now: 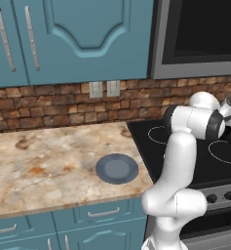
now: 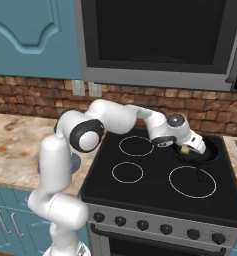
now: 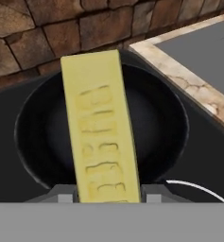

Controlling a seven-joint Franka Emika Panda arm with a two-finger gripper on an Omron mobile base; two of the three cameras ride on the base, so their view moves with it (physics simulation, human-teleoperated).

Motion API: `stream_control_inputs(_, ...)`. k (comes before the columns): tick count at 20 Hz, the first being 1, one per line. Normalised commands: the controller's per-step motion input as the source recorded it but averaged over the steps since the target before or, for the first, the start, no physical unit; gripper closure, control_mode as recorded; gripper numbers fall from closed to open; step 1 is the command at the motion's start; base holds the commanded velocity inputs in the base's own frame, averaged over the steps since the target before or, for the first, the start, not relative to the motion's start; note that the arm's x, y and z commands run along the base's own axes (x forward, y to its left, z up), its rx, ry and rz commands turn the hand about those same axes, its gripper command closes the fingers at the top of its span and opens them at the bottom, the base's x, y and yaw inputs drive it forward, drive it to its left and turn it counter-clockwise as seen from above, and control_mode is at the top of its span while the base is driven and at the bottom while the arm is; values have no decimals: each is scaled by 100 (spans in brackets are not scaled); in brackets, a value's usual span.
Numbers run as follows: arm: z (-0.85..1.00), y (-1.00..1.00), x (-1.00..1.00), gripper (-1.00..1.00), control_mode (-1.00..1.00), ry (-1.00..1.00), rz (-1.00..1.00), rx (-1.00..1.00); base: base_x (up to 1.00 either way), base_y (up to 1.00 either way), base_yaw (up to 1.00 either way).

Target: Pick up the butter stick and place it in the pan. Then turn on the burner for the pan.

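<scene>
A: Left base view? 
B: Blue-grey plate (image 1: 117,169) on counter (image 1: 44,166), stove (image 1: 223,161) right.
A: Right base view? 
B: Gripper (image 2: 189,148) over pan (image 2: 202,156) at the stove's back right burner.
A: Hand view? 
B: Jaws clamped on butter stick (image 3: 100,127), held above the pan (image 3: 160,123).

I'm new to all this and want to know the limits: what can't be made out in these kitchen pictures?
- Hand view: the lower end of the butter stick runs behind the grey gripper body, so where the end effector grips it is hidden.
- Right base view: the pan is partly hidden by the hand; the butter is too small to judge.
- Left base view: the pan covers its burner.
</scene>
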Motion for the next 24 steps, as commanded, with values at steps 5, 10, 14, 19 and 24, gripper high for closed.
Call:
stream_control_inputs(5,-16,0,21,100,-100,0,4,0,0,0,0)
stream_control_inputs(10,-18,0,20,-100,-100,2,3,0,0,0,0)
stream_control_inputs(14,-8,-1,13,-100,-100,1,1,0,0,0,0)
stream_control_inputs(19,0,-6,5,-100,-100,0,0,0,0,0,0)
stream_control_inputs(24,1,-3,-1,-100,-100,0,0,0,0,0,0)
